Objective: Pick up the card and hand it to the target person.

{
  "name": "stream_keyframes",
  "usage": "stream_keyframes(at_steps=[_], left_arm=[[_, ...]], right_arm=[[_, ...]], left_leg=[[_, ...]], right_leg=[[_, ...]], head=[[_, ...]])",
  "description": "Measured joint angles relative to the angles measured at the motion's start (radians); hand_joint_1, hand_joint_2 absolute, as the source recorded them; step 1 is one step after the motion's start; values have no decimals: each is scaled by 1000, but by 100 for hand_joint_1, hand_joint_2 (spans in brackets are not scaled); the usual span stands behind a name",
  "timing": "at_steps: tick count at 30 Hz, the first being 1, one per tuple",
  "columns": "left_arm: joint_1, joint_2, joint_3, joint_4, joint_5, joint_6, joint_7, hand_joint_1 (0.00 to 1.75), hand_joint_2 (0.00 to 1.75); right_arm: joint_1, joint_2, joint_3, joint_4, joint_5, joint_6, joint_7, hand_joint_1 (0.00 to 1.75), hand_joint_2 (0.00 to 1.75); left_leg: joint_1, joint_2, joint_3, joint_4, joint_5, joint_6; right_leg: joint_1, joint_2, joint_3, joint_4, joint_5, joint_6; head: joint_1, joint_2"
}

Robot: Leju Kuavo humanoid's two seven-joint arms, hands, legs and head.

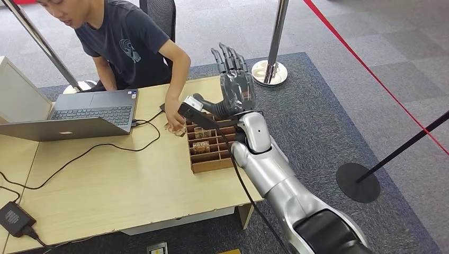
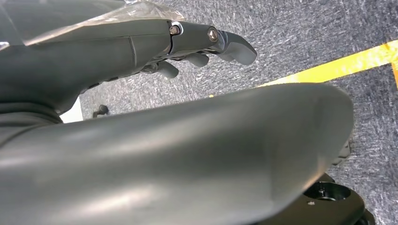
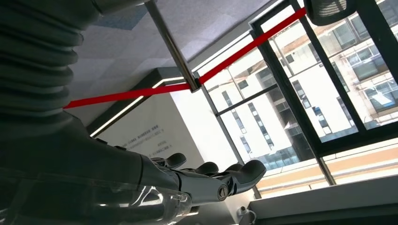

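A pale wooden table (image 1: 116,185) carries an open laptop (image 1: 79,116) at its far left, a black power adapter (image 1: 16,218) near left with cable (image 1: 84,153) trailing across, and a compartmented wooden box (image 1: 209,153) at the right edge.

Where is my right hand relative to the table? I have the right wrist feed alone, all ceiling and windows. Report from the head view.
Observer: The right hand is raised, fingers spread and pointing up, above the far end of a wooden compartment tray on the table.
Operator: Tell me what is in that tray.
Observer: Small printed cards stand in its compartments; the right hand holds none.
Operator: Locate the person.
Observer: The person sits across the table, with one hand down at the tray's far corner beside a laptop.
Operator: Now give me the left hand.
Observer: In the left wrist view the left hand hangs over grey carpet near a yellow line.
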Motion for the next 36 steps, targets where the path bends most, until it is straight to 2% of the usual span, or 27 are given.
stream_keyframes(at_steps=[6, 16, 24, 29, 36], left_arm=[[1, 0, 1, 0, 3, 1, -2, 0, 0], [2, 0, 4, 0, 18, 4, -14, 0, 0], [3, 0, 18, 0, 29, 5, -13, 0, 0], [5, 0, 26, 0, 33, 12, -14, 0, 0], [5, 0, 26, 0, 32, 13, -16, 0, 0]], right_arm=[[133, -37, -57, -195, -24, -61, -1, 0, 0], [350, -99, -127, -504, -139, -105, -73, 0, 0], [611, -148, -236, -746, -210, -136, -101, 0, 0], [777, -145, -334, -851, -251, -137, -122, 0, 0], [942, -91, -462, -935, -336, -109, -148, 0, 0]], left_leg=[[0, 0, 0, 0, 0, 0], [0, 0, 0, 0, 0, 0], [0, 0, 0, 0, -1, 0], [0, 0, 0, 0, -1, 0], [0, 0, 0, 0, -1, 0]], right_leg=[[0, 0, 0, 0, 0, 0], [0, 0, 0, 0, 0, 0], [0, 0, 0, -1, 0, 0], [0, 0, 0, -1, -1, 0], [0, 0, 0, -1, -1, 0]], head=[[0, 0], [0, 0], [0, 0], [0, 0], [0, 0]])
